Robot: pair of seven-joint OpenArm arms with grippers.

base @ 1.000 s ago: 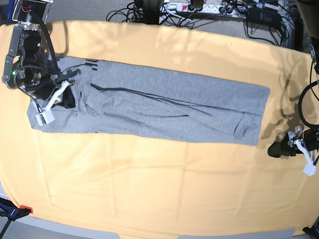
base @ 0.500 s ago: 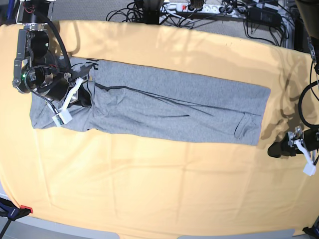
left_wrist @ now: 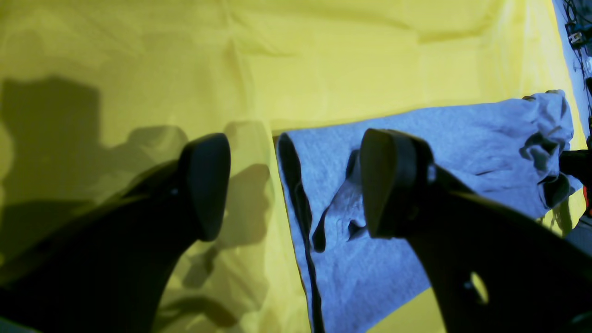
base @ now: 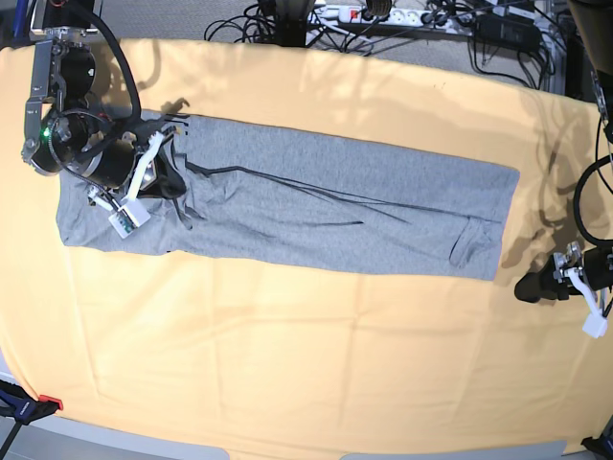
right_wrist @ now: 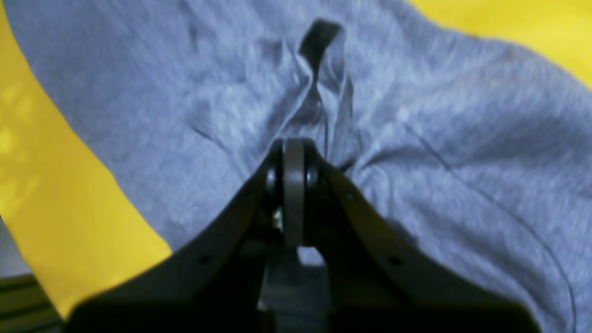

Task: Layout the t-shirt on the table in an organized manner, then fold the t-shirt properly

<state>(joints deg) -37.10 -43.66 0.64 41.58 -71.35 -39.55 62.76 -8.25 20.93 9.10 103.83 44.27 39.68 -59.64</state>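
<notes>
The grey t-shirt lies as a long folded strip across the far half of the yellow table. My right gripper is over the shirt's left end, shut on a pinch of its fabric. In the right wrist view the shut gripper holds a raised ridge of the t-shirt. My left gripper is raised above the table just off the shirt's right end, open and empty. The left wrist view shows its gripper wide open over the shirt's hem edge, with the t-shirt stretching away.
A power strip and tangled cables lie beyond the table's far edge. A small red clamp sits at the front left corner. The right arm's body hangs over the table's far left.
My right gripper has moved right and toward the far edge with the pinched fabric, dragging the shirt's left end into a raised fold. The left arm has not moved.
</notes>
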